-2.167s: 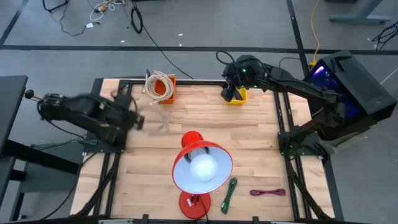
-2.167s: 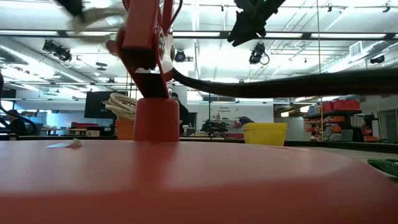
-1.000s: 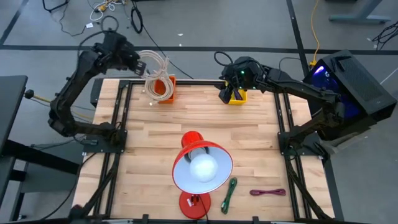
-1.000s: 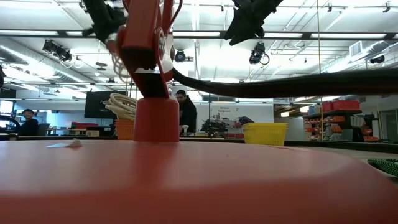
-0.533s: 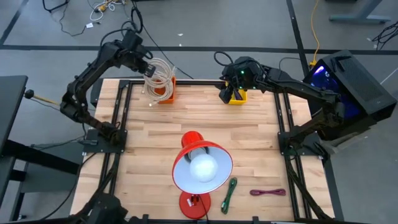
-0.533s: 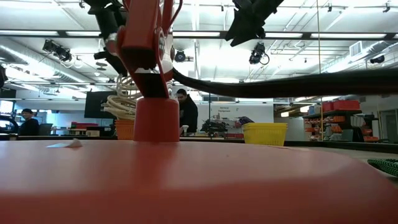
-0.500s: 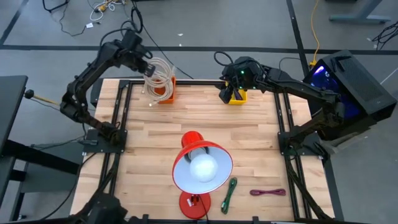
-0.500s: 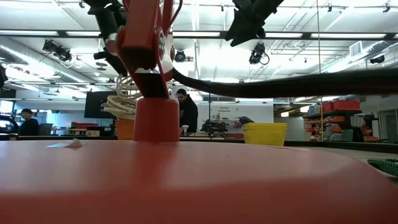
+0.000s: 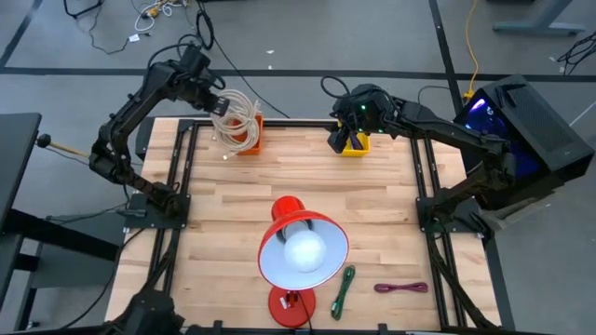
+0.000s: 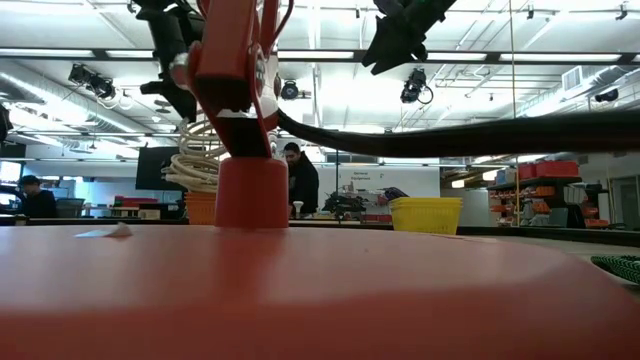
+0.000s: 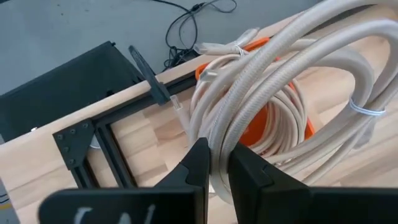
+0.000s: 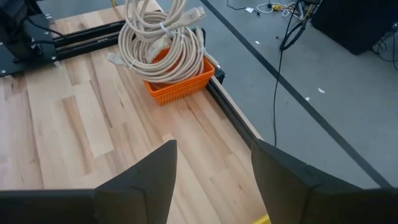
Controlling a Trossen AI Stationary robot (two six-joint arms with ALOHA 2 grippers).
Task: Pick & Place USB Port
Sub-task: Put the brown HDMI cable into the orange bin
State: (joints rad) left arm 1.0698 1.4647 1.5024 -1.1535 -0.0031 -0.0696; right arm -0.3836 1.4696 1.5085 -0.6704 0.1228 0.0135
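Observation:
A bundle of coiled beige cables [image 9: 238, 112] hangs over a small orange basket [image 9: 250, 138] at the table's far edge, left of centre. My left gripper [image 9: 215, 100] is beside the coil's upper loops and shut on them. The coil [image 11: 273, 81] fills the left wrist view, and it shows behind the lamp in the low view [image 10: 195, 155]. My right gripper [image 9: 342, 132] hangs open over the yellow bin [image 9: 354, 143] at the far edge. The right wrist view looks across at the basket [image 12: 180, 78]. My left gripper pinches several strands of the coil's upper loops [image 11: 217, 140] between its two fingers [image 11: 196, 165], coming slantwise from above and from the table's left. The coil hangs tilted below the fingers, over a second coil that lies in the basket.
A red desk lamp [image 9: 300, 247] stands at the near middle and blocks much of the low view [image 10: 240, 150]. A green cable [image 9: 343, 288] and a purple cable [image 9: 400, 288] lie near the table's near right corner. Bare wood lies between lamp and bins. People show in the room beyond.
My left gripper has swung in toward the orange basket and brought the coil it already held over to the one lying there. The coil's upper loops have come down a little toward the basket. My right arm has kept still.

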